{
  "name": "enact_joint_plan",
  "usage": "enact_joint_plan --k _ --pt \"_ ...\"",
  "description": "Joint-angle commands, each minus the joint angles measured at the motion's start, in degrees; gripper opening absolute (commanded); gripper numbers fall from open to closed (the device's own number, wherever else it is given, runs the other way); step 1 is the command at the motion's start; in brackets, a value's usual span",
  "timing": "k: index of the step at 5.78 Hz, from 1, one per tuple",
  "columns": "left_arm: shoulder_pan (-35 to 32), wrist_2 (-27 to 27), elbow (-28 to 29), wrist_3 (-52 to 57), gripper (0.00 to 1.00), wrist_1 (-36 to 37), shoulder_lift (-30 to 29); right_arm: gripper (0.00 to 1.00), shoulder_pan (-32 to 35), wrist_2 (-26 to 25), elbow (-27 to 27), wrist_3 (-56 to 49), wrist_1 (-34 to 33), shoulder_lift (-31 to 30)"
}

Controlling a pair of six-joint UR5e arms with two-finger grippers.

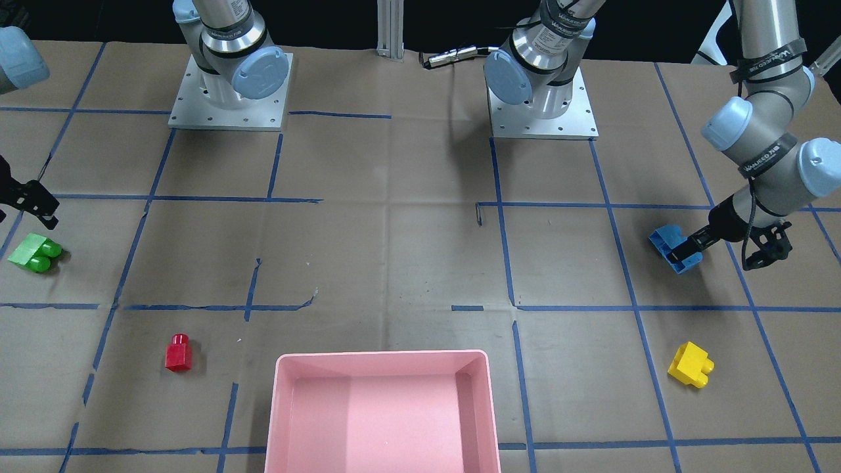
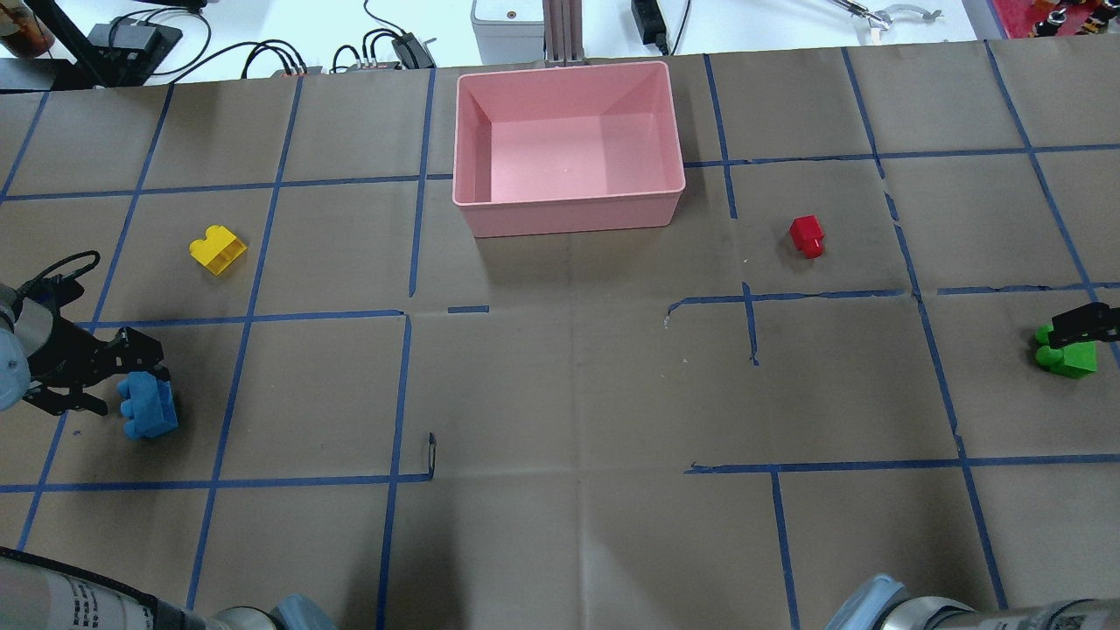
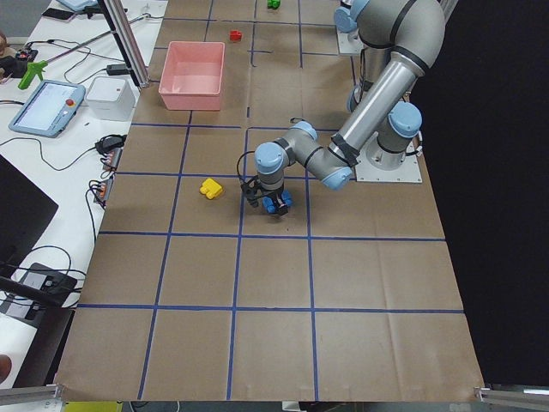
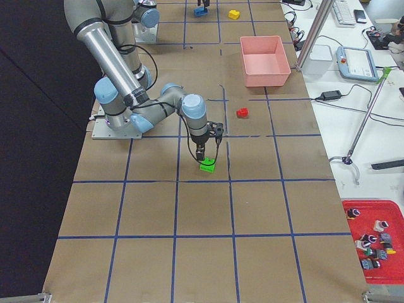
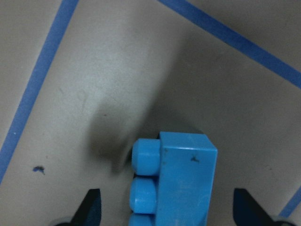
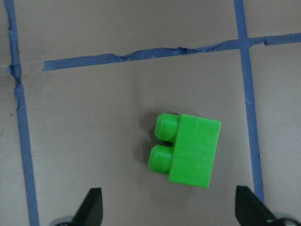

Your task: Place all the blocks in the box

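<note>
All four blocks lay on the table (image 2: 569, 394), outside the box (image 2: 569, 213), which sat at the far middle of the table from the robot. The blue block (image 5: 183, 179) lay on its side at the robot's far left, its studs pointing sideways. The yellow block (image 2: 218, 249) lay farther from the robot on that same side, between the blue one and the box and well apart from both. The red block (image 2: 807, 236) stood near the box on the robot's right. The green block (image 6: 190, 150) lay on its side near the table's right edge, inside a square of blue tape lines.

The left gripper (image 2: 127, 381) was down at the blue block. Its jaws were spread wide, and in the wrist view the block sat between the two fingertips (image 5: 91, 207) with a gap on either side. From the outside views the block seemed to rest on the paper, though that contact was hard to confirm.

The right gripper (image 6: 169, 207) hung over the green block with its jaws spread apart. It touched nothing, and the block lay ahead of the fingertips rather than between them.
</note>
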Motion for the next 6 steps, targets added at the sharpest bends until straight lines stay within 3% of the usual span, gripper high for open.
enact_joint_plan --k 1,2,4,6 --pt "0.0 0.15 -0.92 -0.27 0.97 0.81 -0.39 0.99 -1.22 -0.01 -0.09 0.19 -5.65 5.18" --pt "0.0 0.15 -0.84 -0.19 0.87 0.9 -0.39 0.99 -1.23 0.16 -0.09 0.28 -7.23 6.77" --pt "0.08 0.76 -0.75 0.25 0.52 0.81 -0.31 0.99 -1.23 0.17 0.0 0.2 -7.42 7.57" --pt "0.0 1.64 -0.14 0.86 0.27 -0.32 1.35 0.99 -1.23 0.17 0.0 0.19 -10.73 10.2"
